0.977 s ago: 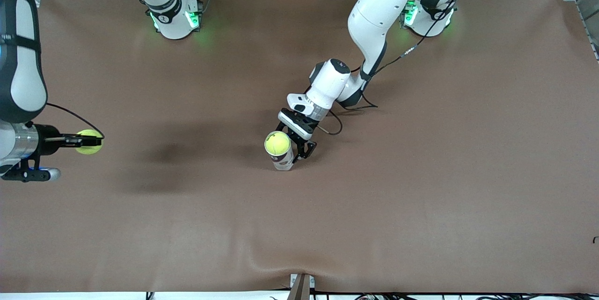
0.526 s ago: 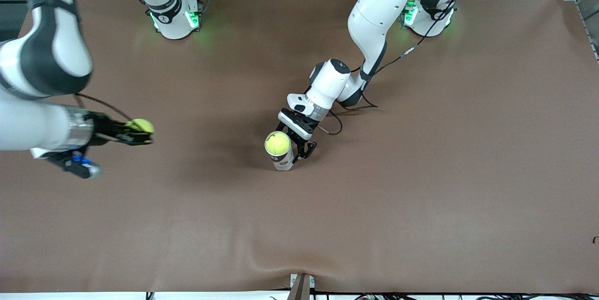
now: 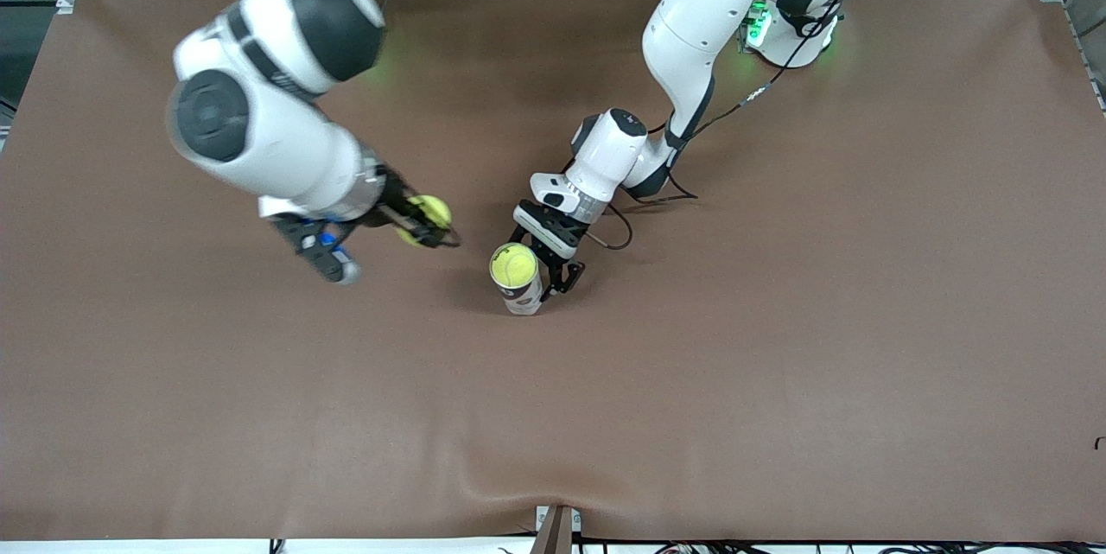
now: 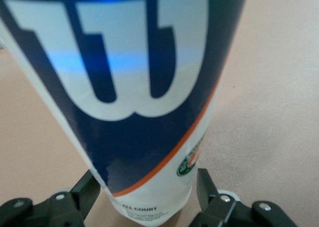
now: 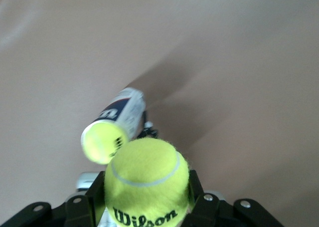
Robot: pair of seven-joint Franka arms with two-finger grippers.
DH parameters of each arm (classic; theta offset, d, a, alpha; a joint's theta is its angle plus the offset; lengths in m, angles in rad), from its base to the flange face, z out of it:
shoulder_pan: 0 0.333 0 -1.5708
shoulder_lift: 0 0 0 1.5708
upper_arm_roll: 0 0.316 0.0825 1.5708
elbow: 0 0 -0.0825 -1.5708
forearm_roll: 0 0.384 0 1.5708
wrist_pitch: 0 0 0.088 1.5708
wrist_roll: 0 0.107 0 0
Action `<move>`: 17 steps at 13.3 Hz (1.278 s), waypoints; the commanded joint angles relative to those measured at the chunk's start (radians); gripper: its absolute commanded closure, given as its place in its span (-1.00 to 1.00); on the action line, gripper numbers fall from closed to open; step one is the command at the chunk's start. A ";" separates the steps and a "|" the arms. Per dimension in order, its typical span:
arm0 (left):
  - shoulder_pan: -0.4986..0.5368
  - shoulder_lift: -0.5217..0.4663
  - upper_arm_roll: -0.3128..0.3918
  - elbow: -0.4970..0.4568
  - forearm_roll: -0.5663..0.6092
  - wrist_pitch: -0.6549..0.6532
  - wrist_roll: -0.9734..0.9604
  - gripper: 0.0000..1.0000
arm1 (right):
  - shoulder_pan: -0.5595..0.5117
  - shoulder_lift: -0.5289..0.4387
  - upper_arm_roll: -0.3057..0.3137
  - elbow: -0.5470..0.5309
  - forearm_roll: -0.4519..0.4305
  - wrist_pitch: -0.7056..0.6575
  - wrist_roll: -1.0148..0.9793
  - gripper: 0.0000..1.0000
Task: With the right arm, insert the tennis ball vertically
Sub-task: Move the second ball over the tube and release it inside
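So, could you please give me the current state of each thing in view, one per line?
Can: upright on the table, open-topped, a ball in its mouth.
Tennis ball: held in the air, not yet over the can.
Left gripper: shut on the can.
Right gripper: shut on the tennis ball.

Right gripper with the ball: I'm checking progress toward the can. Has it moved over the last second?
Yes. The right gripper, shut on the tennis ball, has swung from the table's edge toward the can held upright by the left gripper.
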 commanded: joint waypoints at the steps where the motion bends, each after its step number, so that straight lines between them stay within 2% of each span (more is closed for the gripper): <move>1: 0.005 -0.028 -0.003 -0.033 0.020 0.004 0.002 -0.73 | 0.046 0.056 -0.017 0.039 0.014 0.076 0.101 1.00; 5: 0.005 -0.026 -0.003 -0.033 0.020 0.004 0.003 -0.73 | 0.094 0.113 -0.020 0.042 0.005 0.197 0.165 1.00; 9: 0.007 -0.028 -0.003 -0.030 0.020 0.004 0.002 -0.73 | 0.110 0.159 -0.027 0.053 0.002 0.222 0.170 1.00; 17: 0.007 -0.028 -0.004 -0.030 0.020 0.004 0.002 -0.74 | 0.127 0.234 -0.027 0.049 -0.076 0.273 0.187 1.00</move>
